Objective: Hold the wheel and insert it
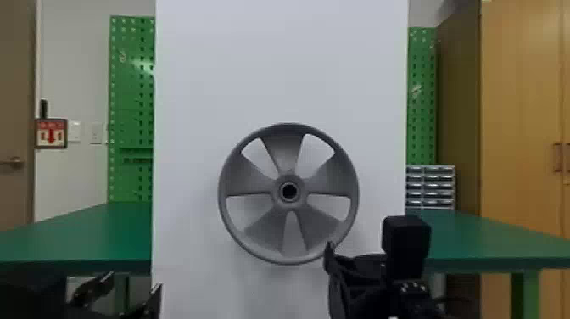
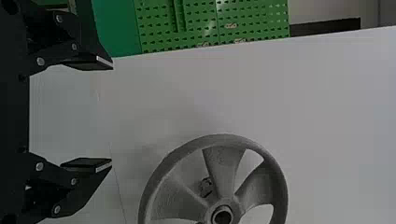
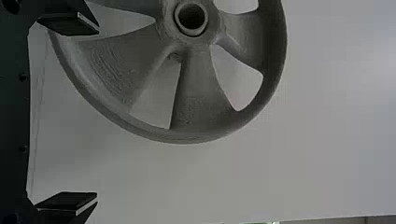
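A grey five-spoked wheel point(image 1: 288, 178) stands upright against a white panel point(image 1: 280, 63), its round hub hole facing the robot. At the lower left, my left gripper point(image 1: 130, 292) is apart from the wheel. My right gripper point(image 1: 360, 271) is by the wheel's lower right rim, one fingertip overlapping the rim's edge. In the left wrist view the left gripper point(image 2: 112, 114) is open with nothing held, and the wheel point(image 2: 224, 172) is beyond its fingers. The right gripper point(image 3: 97, 113) is also open, one finger overlapping the wheel point(image 3: 196, 88); contact cannot be told.
Green tables point(image 1: 85, 237) flank the panel on both sides. Behind are green pegboards point(image 1: 131, 93), a small drawer unit point(image 1: 430, 186) at the right and a wooden cabinet point(image 1: 521, 106) farther right.
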Motion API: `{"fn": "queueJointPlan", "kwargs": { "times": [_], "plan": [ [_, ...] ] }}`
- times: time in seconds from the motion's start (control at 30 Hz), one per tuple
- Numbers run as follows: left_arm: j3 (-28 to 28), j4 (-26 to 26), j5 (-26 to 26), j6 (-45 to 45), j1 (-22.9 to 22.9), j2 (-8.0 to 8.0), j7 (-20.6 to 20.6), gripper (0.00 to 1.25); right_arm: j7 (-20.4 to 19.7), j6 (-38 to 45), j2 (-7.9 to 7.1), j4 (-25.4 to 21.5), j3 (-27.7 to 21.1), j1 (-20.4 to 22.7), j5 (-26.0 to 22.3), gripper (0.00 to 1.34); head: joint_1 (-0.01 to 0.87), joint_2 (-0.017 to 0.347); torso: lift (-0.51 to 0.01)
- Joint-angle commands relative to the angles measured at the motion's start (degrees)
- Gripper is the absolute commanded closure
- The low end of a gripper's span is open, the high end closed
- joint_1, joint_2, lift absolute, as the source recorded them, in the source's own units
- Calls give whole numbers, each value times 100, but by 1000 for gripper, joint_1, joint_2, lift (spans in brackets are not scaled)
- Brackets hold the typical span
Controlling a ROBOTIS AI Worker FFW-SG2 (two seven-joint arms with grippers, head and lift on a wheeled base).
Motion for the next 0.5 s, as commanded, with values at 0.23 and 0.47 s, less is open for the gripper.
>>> {"fn": "queueJointPlan", "kwargs": {
  "times": [0.23, 0.47],
  "plan": [
    [92, -28, 24, -9, 40, 0, 0, 507, 510, -435, -39, -91, -181, 737, 252, -1, 0, 0, -499],
    [144, -28, 51, -9, 75, -9, 0, 507, 642, -1129, -4, 164, -339, 1247, 287, 36, 0, 0, -499]
  ]
}}
